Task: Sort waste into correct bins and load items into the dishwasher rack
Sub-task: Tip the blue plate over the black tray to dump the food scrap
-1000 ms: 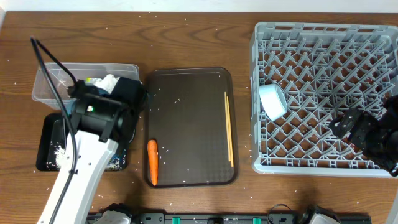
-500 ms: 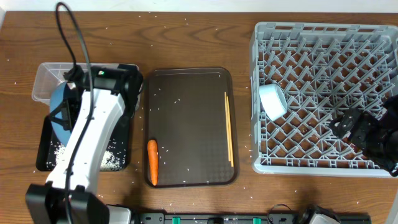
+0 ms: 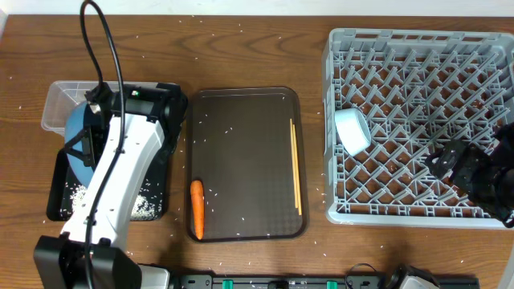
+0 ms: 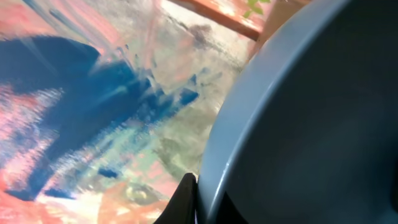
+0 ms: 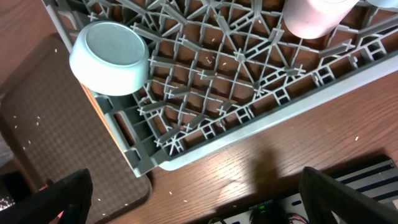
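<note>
Now | left gripper (image 4: 198, 199) clamped on blue plate (image 4: 298, 112) | right gripper (image 5: 208, 202) wide apart

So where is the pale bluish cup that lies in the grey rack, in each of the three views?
Overhead: the pale bluish cup lies inside the grey rack by its left wall, right of centre.
Left wrist: not in it; the blue plate fills the view.
Right wrist: upper left, base towards the camera.
Shared landmark: the rack's corner beside the dark brown tray, in overhead and right wrist.
</note>
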Action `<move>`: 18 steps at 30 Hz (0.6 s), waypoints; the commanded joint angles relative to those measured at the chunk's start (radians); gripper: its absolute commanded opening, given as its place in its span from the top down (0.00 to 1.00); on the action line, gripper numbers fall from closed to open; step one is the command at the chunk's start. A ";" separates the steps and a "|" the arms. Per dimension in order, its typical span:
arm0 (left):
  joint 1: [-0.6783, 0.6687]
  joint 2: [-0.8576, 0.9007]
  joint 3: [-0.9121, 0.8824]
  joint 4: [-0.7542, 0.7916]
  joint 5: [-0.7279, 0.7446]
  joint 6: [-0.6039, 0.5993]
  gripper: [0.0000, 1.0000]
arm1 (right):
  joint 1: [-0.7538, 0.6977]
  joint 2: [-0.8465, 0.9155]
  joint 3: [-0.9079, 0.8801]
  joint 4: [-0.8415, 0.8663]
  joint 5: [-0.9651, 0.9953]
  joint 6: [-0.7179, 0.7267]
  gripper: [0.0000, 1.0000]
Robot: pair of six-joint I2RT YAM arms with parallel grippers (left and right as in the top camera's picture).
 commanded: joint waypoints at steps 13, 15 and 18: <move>0.032 -0.026 -0.011 -0.074 0.006 -0.029 0.94 | -0.013 -0.002 0.010 -0.004 0.002 -0.019 0.01; 0.045 -0.026 -0.011 -0.074 -0.004 -0.030 0.94 | -0.013 -0.002 0.010 -0.005 0.002 -0.019 0.01; 0.049 -0.030 -0.006 -0.077 -0.003 -0.031 0.94 | -0.013 -0.002 0.010 -0.004 0.002 -0.019 0.01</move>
